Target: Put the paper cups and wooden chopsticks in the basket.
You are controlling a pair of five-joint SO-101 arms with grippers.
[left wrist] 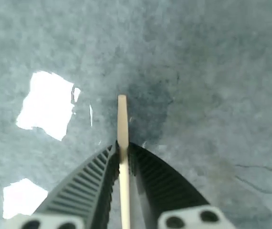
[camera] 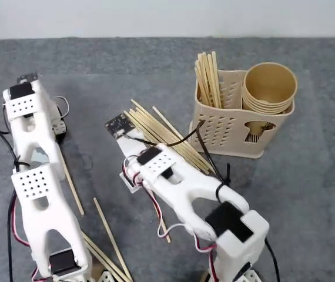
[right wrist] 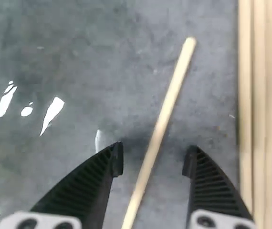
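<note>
Now | left jaws pinch chopstick [left wrist: 122, 119] | right jaws straddle second chopstick [right wrist: 167, 109]

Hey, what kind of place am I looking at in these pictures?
Most likely a robotics test bench, not a kitchen: two white arms stand on a grey mat, with a basket holding paper cups and loose wooden chopsticks laid out as practice props.
</note>
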